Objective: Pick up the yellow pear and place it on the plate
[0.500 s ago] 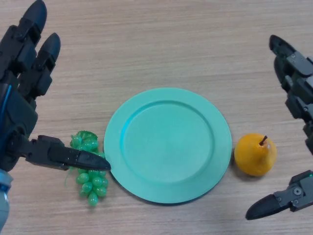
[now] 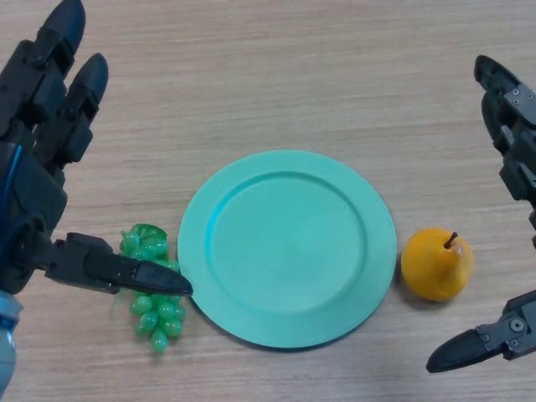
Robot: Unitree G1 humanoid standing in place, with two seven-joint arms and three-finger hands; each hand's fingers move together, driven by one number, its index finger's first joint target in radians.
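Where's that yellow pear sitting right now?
In the head view the yellow pear stands on the wooden table at the right, just off the edge of the green plate, with the open right hand raised well above the table to its right.

view: just the one head cam, no second view to overlap
facing: straight down at the table [image 2: 276, 75]
closeness: pretty near
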